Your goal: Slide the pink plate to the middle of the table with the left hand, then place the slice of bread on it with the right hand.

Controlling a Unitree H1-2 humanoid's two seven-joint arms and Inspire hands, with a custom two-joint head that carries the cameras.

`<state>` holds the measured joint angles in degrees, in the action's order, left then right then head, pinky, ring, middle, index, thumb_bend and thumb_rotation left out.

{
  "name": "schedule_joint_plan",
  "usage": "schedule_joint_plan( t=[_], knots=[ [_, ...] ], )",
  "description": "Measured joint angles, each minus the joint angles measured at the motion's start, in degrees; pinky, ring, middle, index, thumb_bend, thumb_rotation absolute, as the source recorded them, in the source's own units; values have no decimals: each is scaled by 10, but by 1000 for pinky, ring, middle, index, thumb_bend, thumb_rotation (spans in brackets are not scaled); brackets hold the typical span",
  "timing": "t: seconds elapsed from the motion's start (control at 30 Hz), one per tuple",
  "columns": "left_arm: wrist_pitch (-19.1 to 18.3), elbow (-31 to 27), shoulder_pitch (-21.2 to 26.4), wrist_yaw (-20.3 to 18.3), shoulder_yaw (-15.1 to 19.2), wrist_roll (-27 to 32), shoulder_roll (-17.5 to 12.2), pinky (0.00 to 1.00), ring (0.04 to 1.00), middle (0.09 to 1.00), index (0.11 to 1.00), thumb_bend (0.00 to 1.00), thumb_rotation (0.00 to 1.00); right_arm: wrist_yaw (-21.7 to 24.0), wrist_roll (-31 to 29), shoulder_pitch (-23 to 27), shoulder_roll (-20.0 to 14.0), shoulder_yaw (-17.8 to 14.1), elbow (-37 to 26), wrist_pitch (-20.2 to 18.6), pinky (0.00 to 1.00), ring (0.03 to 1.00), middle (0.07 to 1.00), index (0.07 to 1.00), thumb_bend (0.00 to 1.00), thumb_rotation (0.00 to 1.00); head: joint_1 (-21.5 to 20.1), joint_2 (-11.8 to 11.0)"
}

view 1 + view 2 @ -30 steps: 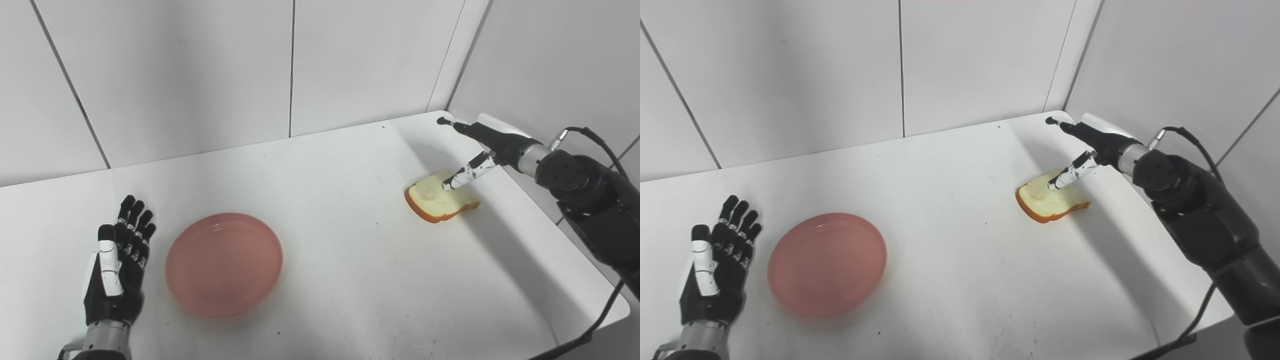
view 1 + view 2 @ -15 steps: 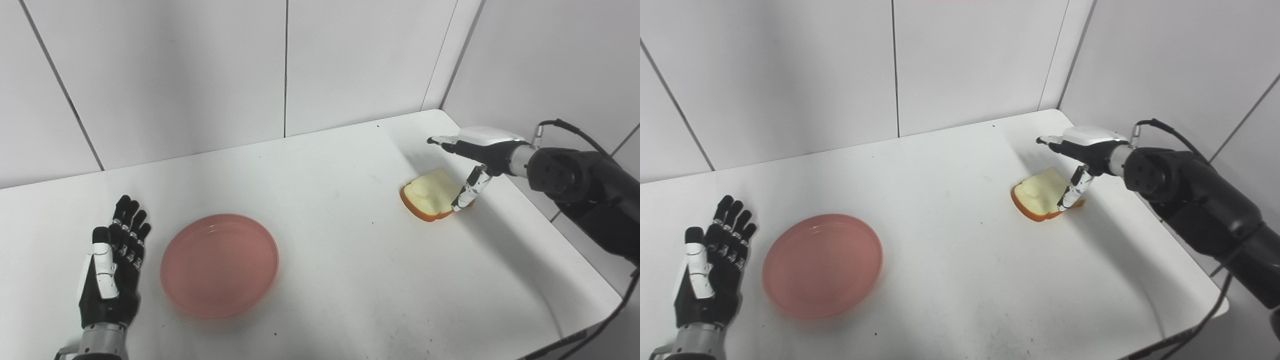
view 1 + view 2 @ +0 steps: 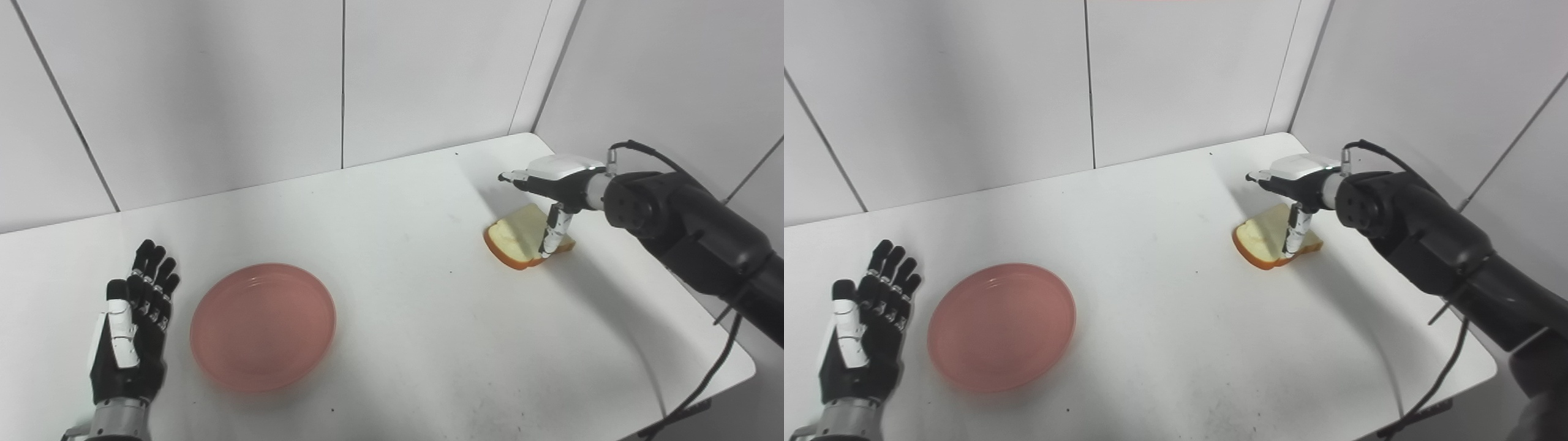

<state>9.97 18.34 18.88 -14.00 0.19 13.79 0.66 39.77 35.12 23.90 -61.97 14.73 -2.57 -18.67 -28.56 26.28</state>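
The pink plate (image 3: 263,324) lies flat on the white table (image 3: 416,343), left of the middle. Just left of it, palm up on the table, my left hand (image 3: 130,334) rests open and holds nothing. A slice of bread (image 3: 520,236) with a brown crust lies at the far right of the table. My right hand (image 3: 551,190) hovers over the slice with its fingers stretched out to the left and its thumb pointing down onto the slice's near right edge. It is open and the bread stays on the table.
White wall panels (image 3: 343,86) close the table at the back and on the right, meeting in a corner behind the bread. The table's right edge (image 3: 710,306) runs under my right forearm, with a black cable hanging off it.
My right hand has swung left over the bread and turned palm down, its thumb moving from the slice's top to its near right edge. The camera shifted slightly; plate and left hand have not moved.
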Motion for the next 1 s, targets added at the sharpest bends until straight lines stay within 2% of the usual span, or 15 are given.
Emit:
schedule_joint_plan(
  t=[0.23,0.43,0.93,1.0],
  knots=[
    [0,-2,0,0,0,0,0,999,976,985,938,783,998,9,46,19,17,25,30,13,1000,1000,1000,1000,997,48,-2,4],
    [0,-2,0,-1,0,0,0,979,970,984,940,778,1000,4,79,22,24,41,54,61,1000,1000,1000,1000,959,33,-3,5],
    [0,-2,0,-3,0,0,0,977,970,983,930,776,986,4,135,36,46,69,104,120,999,1000,995,1000,908,60,-1,8],
    [0,-2,0,-4,0,0,0,989,977,987,938,782,982,-5,132,37,48,63,112,129,962,935,936,944,849,53,0,8]
  ],
)
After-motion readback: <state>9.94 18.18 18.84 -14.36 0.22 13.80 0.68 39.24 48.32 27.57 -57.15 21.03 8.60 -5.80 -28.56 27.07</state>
